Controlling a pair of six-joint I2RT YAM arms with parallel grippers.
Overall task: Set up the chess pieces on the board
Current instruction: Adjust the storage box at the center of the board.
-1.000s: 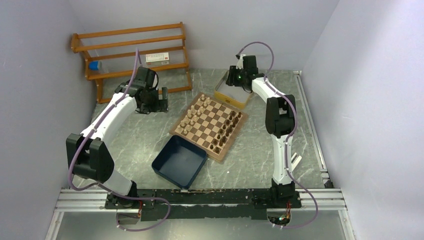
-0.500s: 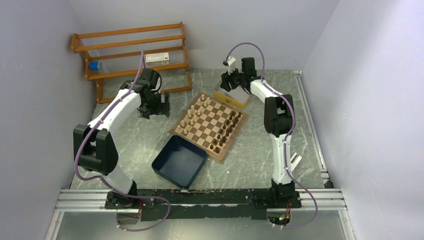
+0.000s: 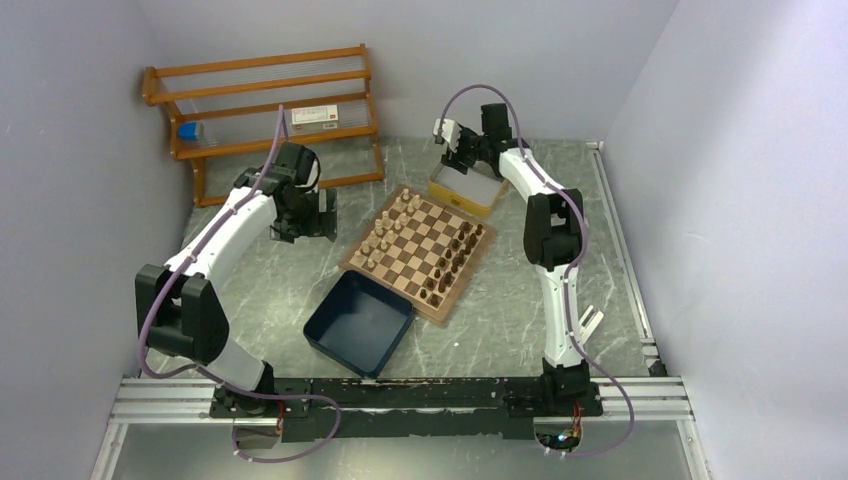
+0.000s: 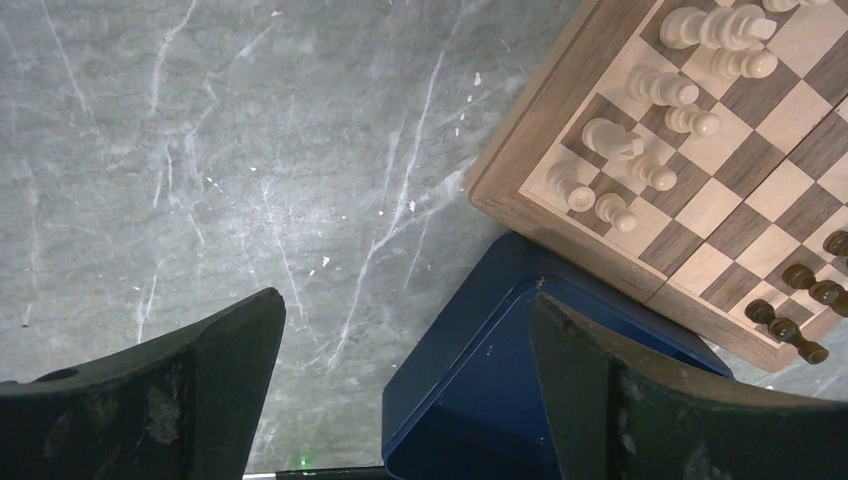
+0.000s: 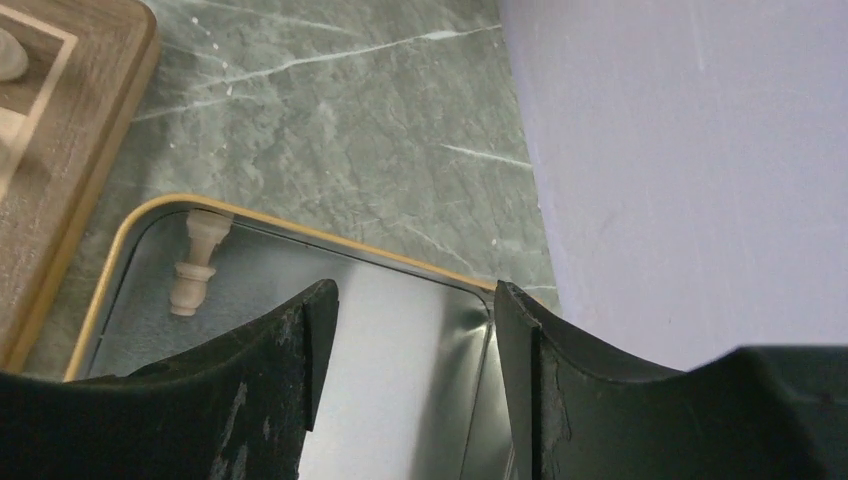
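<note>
1. The board (image 3: 420, 247) lies at an angle in the middle of the counter (image 3: 270, 290), between the two arms.
2. The light chess pieces (image 3: 385, 235) stand in two rows along the left side of the board. The dark chess pieces (image 3: 450, 262) stand in two rows along its right side.
3. One more light piece (image 5: 195, 262) is not on the board. It lies on its side inside the metal tin (image 5: 400, 340), in the corner of the tin nearest to the board.
4. The tin has a yellow rim and sits just beside the far corner of the board.
5. The right tool (image 5: 415, 290) hangs above the tin. Its jaws are partly apart and nothing is between them; the shiny floor of the tin shows through the gap.
6. The left tool (image 4: 405, 300) hovers above the counter, to the left of the board. Its jaws are spread very wide and it has hold of nothing.
7. A navy tray (image 3: 358, 322) sits just beside the near left edge of the board.
8. A wooden rack (image 3: 265, 105) stands at the back wall, well apart from the board.
</note>
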